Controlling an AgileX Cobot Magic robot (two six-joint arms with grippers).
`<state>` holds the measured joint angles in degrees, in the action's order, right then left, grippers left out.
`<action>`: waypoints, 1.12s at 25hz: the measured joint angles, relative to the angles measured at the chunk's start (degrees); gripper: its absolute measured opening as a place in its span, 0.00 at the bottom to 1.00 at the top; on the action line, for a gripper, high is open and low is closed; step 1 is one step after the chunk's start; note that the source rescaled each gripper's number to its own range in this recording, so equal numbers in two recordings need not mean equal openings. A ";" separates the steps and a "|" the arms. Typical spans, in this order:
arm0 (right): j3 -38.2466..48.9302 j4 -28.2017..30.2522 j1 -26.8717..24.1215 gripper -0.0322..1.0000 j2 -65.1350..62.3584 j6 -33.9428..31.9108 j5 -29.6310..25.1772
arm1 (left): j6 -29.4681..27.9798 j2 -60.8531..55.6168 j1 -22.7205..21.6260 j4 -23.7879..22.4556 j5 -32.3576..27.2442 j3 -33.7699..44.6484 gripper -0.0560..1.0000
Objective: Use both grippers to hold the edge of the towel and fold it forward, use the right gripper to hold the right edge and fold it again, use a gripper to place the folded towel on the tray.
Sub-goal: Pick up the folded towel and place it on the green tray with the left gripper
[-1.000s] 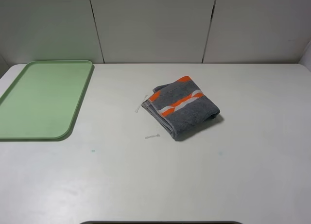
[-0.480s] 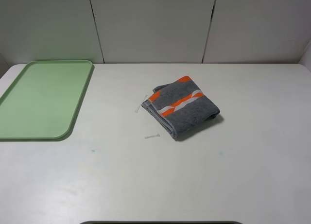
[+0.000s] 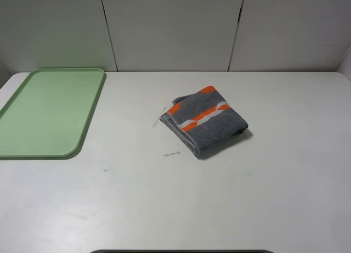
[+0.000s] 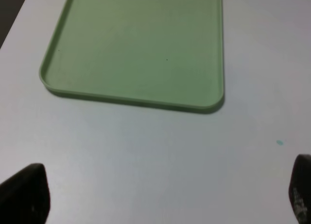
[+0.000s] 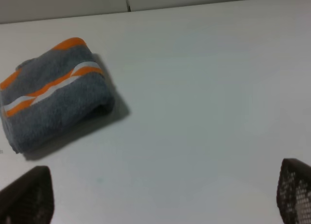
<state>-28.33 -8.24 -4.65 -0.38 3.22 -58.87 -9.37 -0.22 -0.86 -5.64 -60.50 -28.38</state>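
Nothing has moved: the towel (image 3: 207, 121) lies folded, the tray (image 3: 49, 110) at its nine o'clock. The left gripper (image 4: 163, 192) and right gripper (image 5: 159, 194) stand wide, empty. Placing seemingly remains: one must grasp the towel.

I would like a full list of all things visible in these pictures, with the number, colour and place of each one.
towel: one, dark grey with orange and white stripes, folded, on the table near the middle, well apart from the tray
tray: one, pale green, on the far left of the table, nothing on it
small white bits: two, white, on the table just left of the towel
table: one, white, under everything
wall panels: three, pale grey, behind the table
left hand: one, black fingertips, open, above bare table near the tray
right hand: one, black fingertips, open, above bare table, apart from the towel
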 joint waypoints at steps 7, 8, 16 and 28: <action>0.00 -0.02 0.00 1.00 0.00 0.00 0.02 | 0.00 0.00 0.00 0.05 0.00 0.00 1.00; 0.00 -0.02 0.00 1.00 0.00 0.00 0.02 | 0.00 0.00 0.00 0.05 0.00 0.00 1.00; 0.00 -0.02 0.00 1.00 0.00 0.00 0.02 | 0.11 0.00 0.00 0.05 0.00 0.00 1.00; 0.00 -0.02 0.00 1.00 0.00 0.00 0.02 | 0.81 4.70 0.00 1.20 -1.02 -3.90 1.00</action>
<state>-28.33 -8.25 -4.65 -0.38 3.22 -58.85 -8.56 4.48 -0.86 -4.44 -61.52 -32.28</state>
